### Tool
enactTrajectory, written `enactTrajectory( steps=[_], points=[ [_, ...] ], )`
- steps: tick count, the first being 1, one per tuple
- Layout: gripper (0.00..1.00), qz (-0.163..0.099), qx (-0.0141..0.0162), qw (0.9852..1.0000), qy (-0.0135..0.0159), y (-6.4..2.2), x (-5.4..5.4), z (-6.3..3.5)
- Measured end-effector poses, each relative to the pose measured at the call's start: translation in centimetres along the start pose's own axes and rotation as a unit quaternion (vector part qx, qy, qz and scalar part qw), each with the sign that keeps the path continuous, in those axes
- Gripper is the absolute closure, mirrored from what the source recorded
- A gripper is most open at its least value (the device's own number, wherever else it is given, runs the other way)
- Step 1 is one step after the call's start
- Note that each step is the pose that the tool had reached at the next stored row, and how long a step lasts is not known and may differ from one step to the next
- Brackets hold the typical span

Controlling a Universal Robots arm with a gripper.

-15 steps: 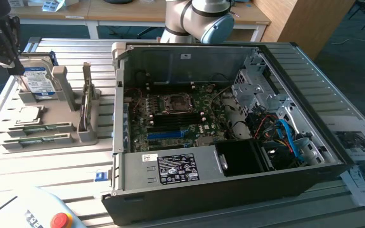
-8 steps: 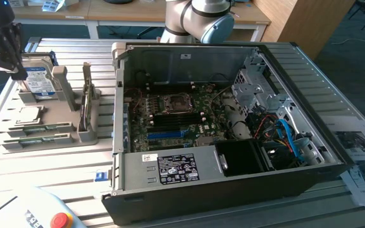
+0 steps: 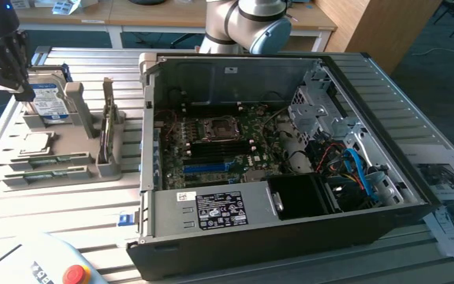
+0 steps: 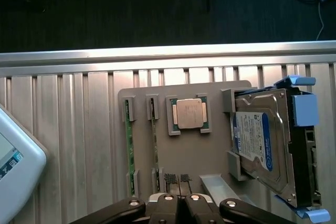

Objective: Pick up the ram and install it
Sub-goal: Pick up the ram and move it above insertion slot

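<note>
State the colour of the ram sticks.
The ram sticks are green, clearest in the wrist view.

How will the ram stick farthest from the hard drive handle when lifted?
Probably stiff and light: the ram stick is a thin green board. Standing on edge, clipped into the holder, it may bind if lifted crooked.

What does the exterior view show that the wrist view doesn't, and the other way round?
Exterior view: the open computer case, its motherboard with the blue slot, the robot arm, and printed sheets at that view's right.
Wrist view: the gripper, shut and empty, over an edge of the gray tray, and dark floor past the table.
Both: that tray, holding two ram sticks, the silver processor chip and the hard drive.
</note>
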State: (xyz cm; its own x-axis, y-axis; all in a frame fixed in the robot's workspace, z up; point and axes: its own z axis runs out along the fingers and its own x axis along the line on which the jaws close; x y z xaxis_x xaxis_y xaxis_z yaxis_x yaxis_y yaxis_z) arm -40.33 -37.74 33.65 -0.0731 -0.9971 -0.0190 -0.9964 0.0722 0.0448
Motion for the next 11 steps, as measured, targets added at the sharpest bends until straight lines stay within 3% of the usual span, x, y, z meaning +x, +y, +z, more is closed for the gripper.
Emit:
enactTrajectory(
  steps=[11],
  points=[
    [0.9,0.0,0.0,1.0,0.0,0.03,0.81,-0.01]
  ],
)
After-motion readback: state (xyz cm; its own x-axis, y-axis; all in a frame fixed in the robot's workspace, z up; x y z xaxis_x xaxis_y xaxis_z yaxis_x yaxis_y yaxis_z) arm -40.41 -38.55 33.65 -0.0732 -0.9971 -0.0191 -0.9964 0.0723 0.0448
